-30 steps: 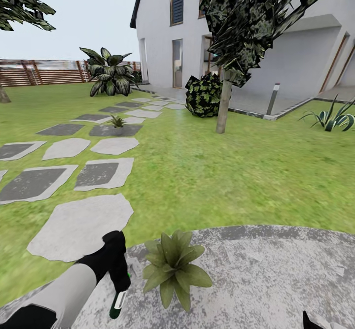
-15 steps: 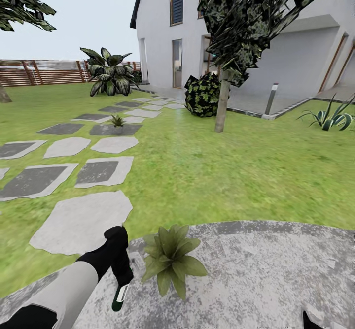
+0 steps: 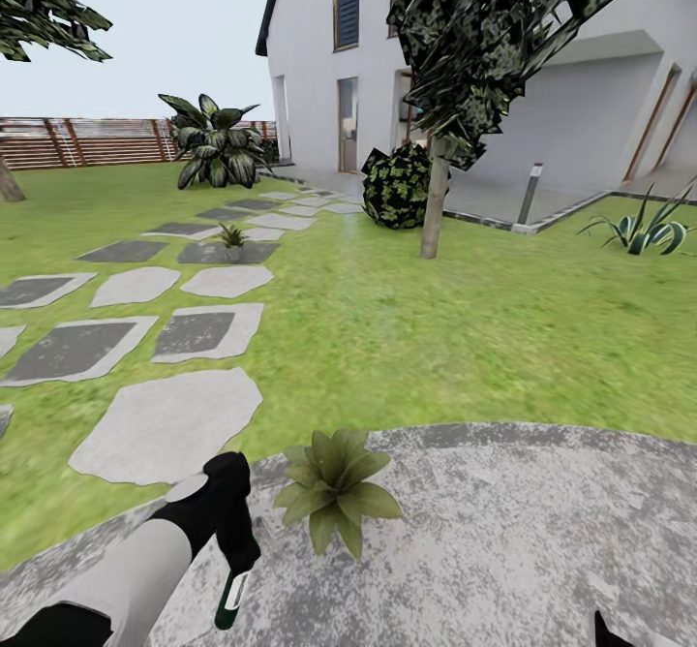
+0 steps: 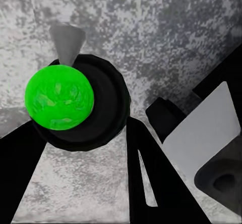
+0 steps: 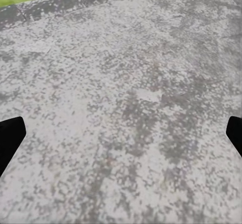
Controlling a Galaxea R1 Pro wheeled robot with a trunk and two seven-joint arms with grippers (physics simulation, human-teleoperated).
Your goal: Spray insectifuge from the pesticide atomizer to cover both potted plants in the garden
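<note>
Your left end effector is clamped on the pesticide atomizer, which hangs bottle-down over the round grey patio at about 7 o'clock in the head view. In the left wrist view you're looking down at the atomizer's dark round top with its green knob, and its pale nozzle pokes out beyond it. The near potted plant sits on the patio's edge, just beside the atomizer at roughly its 1 o'clock. The second potted plant is well apart, out among the stepping slabs at 11 o'clock. Your right end effector is spread wide, with just the dark fingertips at the frame edges over bare paving.
</note>
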